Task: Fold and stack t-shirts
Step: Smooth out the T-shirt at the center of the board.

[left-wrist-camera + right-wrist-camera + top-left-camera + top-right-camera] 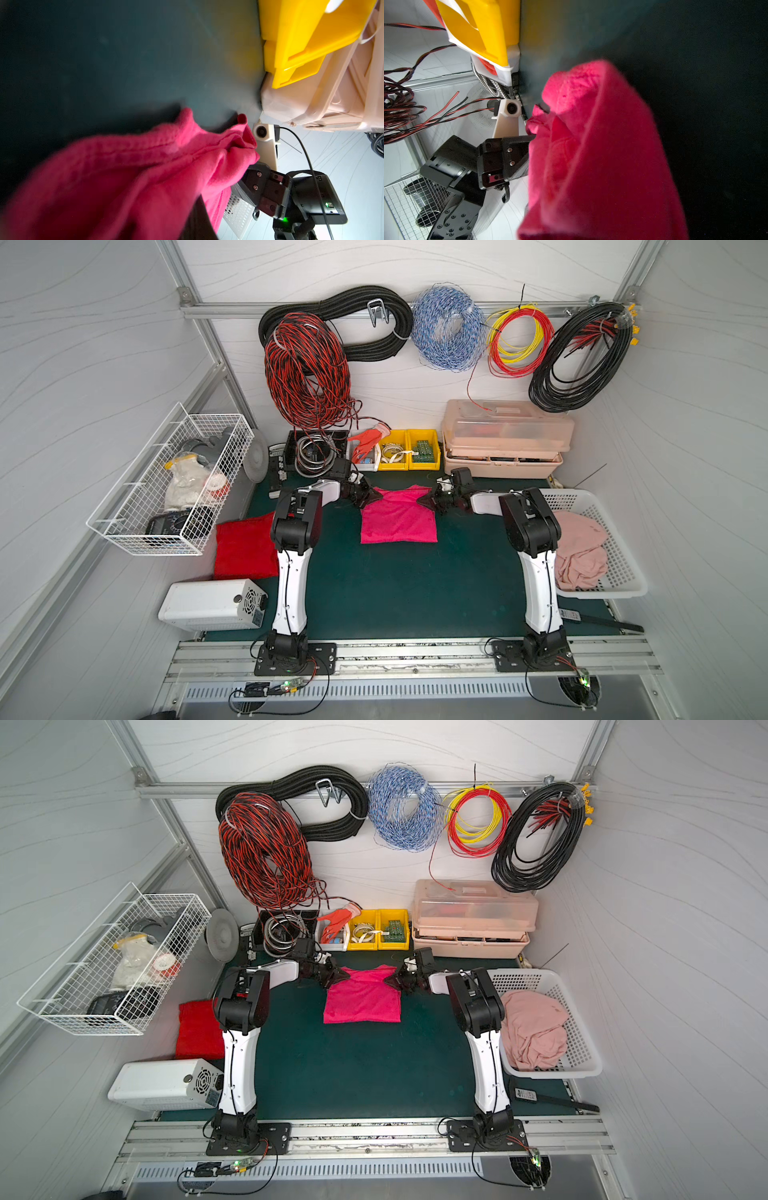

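A bright magenta-pink t-shirt (pixel 399 518) (pixel 363 998) lies on the green mat (pixel 395 593), its near part flat and its far edge lifted. In both top views my left gripper (pixel 376 498) (pixel 345 975) is shut on the shirt's far left corner. My right gripper (pixel 422 499) (pixel 388 979) is shut on its far right corner. In each wrist view the pink cloth (pixel 145 176) (pixel 602 166) bunches over and hides the jaws. A deeper red t-shirt (pixel 243 547) (pixel 197 1029) lies folded at the mat's left edge, partly behind the left arm.
Yellow bins (pixel 409 450) and a beige toolbox (pixel 503 439) stand just behind the grippers. A white basket (pixel 623 568) holding pale pink cloth (pixel 579 556) sits at the right. At the left are a wire basket (pixel 166 489) and a white box (pixel 212 605).
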Controlling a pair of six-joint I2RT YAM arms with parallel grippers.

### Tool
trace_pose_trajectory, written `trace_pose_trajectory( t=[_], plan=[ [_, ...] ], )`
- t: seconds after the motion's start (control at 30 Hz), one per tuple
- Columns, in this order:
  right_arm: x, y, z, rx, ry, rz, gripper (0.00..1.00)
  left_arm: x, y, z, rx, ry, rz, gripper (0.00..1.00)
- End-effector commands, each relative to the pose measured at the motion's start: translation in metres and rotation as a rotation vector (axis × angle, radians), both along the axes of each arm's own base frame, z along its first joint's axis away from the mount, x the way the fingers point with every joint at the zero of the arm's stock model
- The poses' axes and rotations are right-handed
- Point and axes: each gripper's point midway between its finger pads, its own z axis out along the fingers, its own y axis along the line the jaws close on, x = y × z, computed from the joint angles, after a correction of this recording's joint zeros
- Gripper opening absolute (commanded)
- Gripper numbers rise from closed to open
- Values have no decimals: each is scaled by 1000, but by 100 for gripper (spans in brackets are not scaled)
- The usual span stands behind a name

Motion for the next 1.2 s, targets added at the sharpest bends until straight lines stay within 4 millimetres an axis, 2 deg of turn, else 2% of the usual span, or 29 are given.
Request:
trace_pose_trajectory(
  t=[0.0,0.07,0.13,0.17,0.2,0.23,0.27,0.33,0.4,0.47,0.53,0.57,0.6,0.67,0.7,0.73,0.83,0.97,1.17],
  plan=[
    [-1,-16,-38,-70,67,-55,0,11,22,-8,21,-61,50,0],
    [-1,-16,-34,-76,60,-51,0,14,27,9,10,-108,64,2],
    [-1,-12,-23,-52,36,-32,0,12,32,30,30,-150,69,8],
    [0,-9,-12,-25,8,-15,8,9,35,40,56,-163,67,14],
    [0,-6,3,1,-32,6,35,4,38,50,89,-176,54,31],
    [-1,-5,18,8,-70,18,75,-3,42,61,134,-192,37,44],
    [-4,-7,33,-6,-103,33,95,-13,49,69,190,-188,27,54],
    [-12,-15,57,-65,-152,52,99,-33,61,81,284,-175,6,68],
    [-20,-24,72,-118,-165,66,99,-56,73,84,360,-121,-13,75],
    [-30,-36,73,-202,-149,82,99,-78,89,74,460,-37,-26,75],
    [-40,-56,64,-342,-109,87,99,-98,105,61,556,52,-31,72],
    [-44,-70,58,-412,-79,76,92,-105,111,54,595,89,-35,70],
    [-48,-83,52,-475,-56,66,75,-112,115,47,627,120,-44,68],
    [-57,-106,44,-608,-21,55,23,-120,118,37,705,161,-75,68],
    [-60,-114,41,-660,-9,61,3,-121,118,32,733,169,-87,68],
    [-63,-121,37,-706,15,62,0,-120,115,27,749,167,-98,70],
    [-73,-130,20,-774,93,114,0,-111,98,15,704,117,-97,72],
    [-80,-127,6,-745,123,123,0,-104,82,10,639,85,-74,73],
    [-81,-125,-9,-733,154,119,0,-106,64,1,485,58,-25,73]
  ],
)
